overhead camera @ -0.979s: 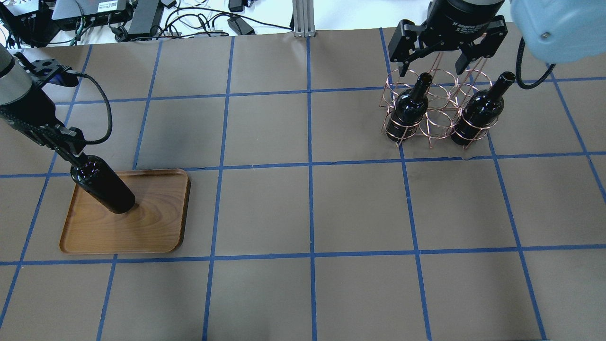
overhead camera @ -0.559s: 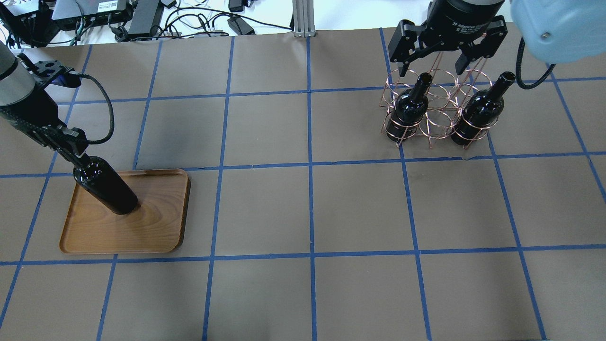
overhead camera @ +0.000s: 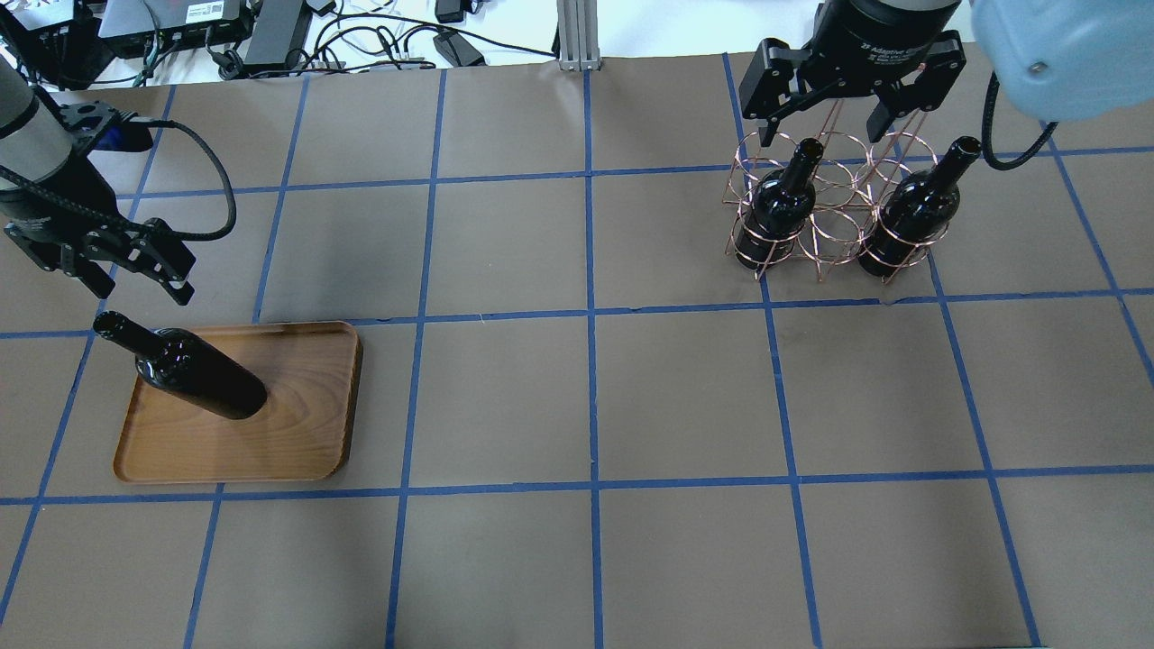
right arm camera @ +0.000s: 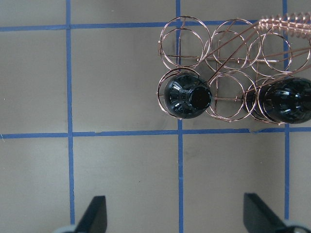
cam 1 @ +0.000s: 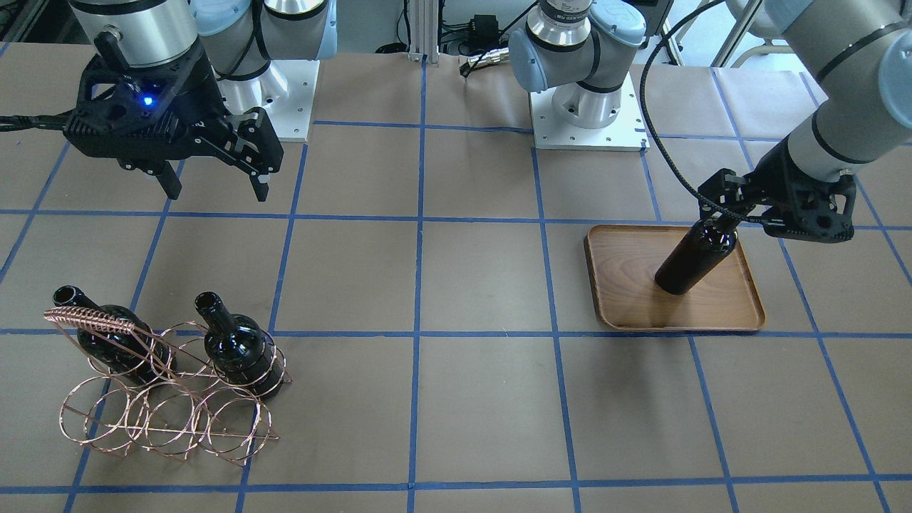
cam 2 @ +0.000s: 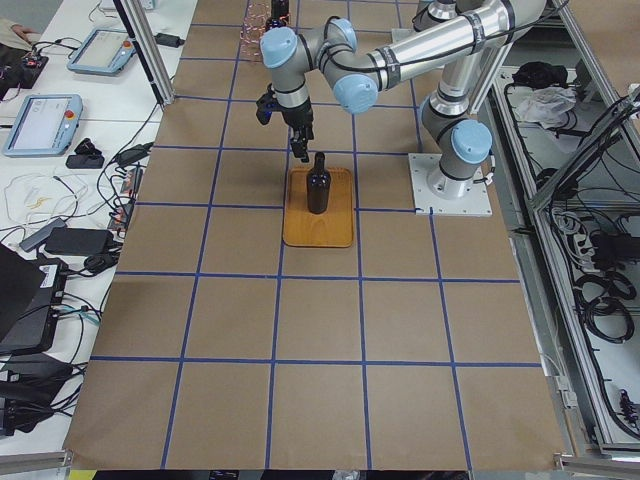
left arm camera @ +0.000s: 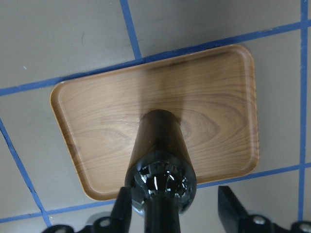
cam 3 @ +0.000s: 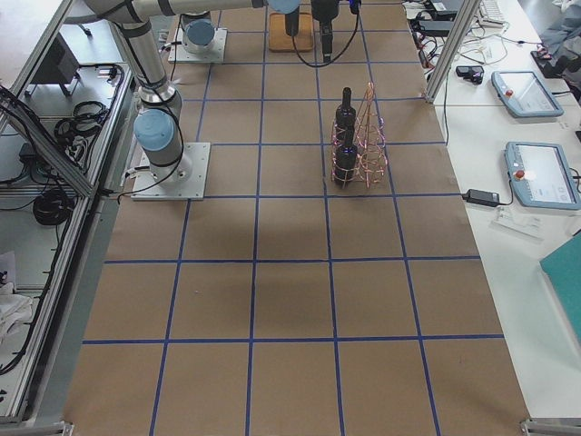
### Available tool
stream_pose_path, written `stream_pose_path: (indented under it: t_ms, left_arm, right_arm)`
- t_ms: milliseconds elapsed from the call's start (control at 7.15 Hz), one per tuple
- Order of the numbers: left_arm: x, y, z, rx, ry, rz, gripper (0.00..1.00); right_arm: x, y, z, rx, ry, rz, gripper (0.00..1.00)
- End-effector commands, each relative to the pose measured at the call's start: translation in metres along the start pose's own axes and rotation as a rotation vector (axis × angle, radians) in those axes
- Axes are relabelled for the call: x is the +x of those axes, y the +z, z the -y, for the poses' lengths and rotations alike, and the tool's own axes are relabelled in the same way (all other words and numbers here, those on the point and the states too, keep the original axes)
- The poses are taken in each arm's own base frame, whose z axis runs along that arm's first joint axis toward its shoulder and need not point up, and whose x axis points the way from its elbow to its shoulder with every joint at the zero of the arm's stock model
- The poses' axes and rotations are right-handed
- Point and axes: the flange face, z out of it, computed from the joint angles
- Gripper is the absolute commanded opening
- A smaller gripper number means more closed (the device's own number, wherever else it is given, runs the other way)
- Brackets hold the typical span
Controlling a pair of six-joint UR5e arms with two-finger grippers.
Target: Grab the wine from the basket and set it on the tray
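Observation:
One wine bottle stands upright on the brown wooden tray; both also show in the front view, the bottle on the tray. My left gripper is open just above the bottle's neck. In the left wrist view its fingers stand apart on both sides of the bottle. Two more bottles sit in the copper wire basket. My right gripper hovers open and empty above the basket.
Cables and electronics lie along the far table edge beside an aluminium post. The two arm bases stand on the robot's side. Blue tape lines grid the brown table cover.
My left gripper has opened, let go of the bottle's neck and lifted away from it. The bottle stays upright on the tray. The right arm has not moved.

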Motion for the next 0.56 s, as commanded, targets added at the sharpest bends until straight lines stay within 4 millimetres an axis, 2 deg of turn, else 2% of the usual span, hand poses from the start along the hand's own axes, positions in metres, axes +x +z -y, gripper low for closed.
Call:
stream_pose_path:
  t_ms: [0,140,280,420]
  left_arm:
    - [0.025,-0.068,-0.008,0.104,-0.056,0.039,1.0]
    - [0.061,-0.082,-0.005,0.134,-0.095,0.052,1.0]
    - [0.103,-0.089,-0.008,0.159,-0.059,0.061,1.0]
    - [0.131,-0.095,-0.013,0.178,-0.016,0.058,1.0]
  right_arm:
    - [0.0,0.0,0.0,0.001,-0.002,0.0,1.0]
    - [0.0,0.0,0.0,0.001,0.0,0.0,1.0]
    - [0.0,-0.001,0.0,0.002,-0.002,0.0,1.0]
    - [0.0,-0.001,0.001,0.007,-0.002,0.0,1.0]
